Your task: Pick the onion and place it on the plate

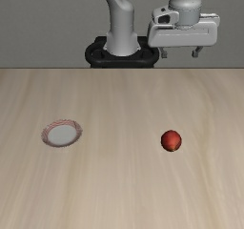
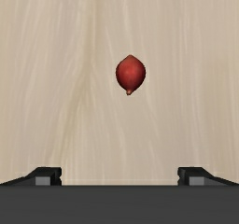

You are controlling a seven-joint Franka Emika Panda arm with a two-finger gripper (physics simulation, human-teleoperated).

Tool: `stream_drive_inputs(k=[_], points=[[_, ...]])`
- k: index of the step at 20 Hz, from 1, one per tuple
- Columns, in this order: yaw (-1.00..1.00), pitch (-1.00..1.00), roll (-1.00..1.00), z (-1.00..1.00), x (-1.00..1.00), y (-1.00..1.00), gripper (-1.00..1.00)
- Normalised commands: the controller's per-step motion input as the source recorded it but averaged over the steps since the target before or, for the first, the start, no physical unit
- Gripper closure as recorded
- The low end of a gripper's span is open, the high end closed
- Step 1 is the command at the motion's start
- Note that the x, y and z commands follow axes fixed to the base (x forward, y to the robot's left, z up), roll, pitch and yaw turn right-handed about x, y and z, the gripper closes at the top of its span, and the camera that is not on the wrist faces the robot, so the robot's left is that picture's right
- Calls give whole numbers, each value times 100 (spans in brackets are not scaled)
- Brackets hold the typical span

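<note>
Step in hand: approach, step 1 of pick then place; nothing lifted yet. Gripper [image 1: 180, 53] high over the far edge of the table [image 1: 122, 199], fingers spread wide, empty. Onion [image 1: 171, 140] on bare wood toward the exterior view's right, well apart from the plate [image 1: 62, 133]. Wrist view: onion ahead of the fingertips, roughly centred between them. Next move likely calls for reaching forward, descending, straddling the onion

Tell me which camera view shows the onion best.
The wrist view: the onion appears large, seen from above, its rounded body and pointed tip clear against the table. The exterior view shows it as a small red ball toward the exterior view's right, well apart from the plate.
</note>
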Motion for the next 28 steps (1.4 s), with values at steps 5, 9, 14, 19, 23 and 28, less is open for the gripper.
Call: stream_drive_inputs(k=[5,9,14,19,23,28], points=[[0,0,0,0,100,0,-100],[0,0,0,0,75,-25,-100],[0,0,0,-80,0,-20,-100],[0,0,0,-100,0,0,-100],[0,0,0,-100,0,0,-100],[0,0,0,-100,0,0,-100]])
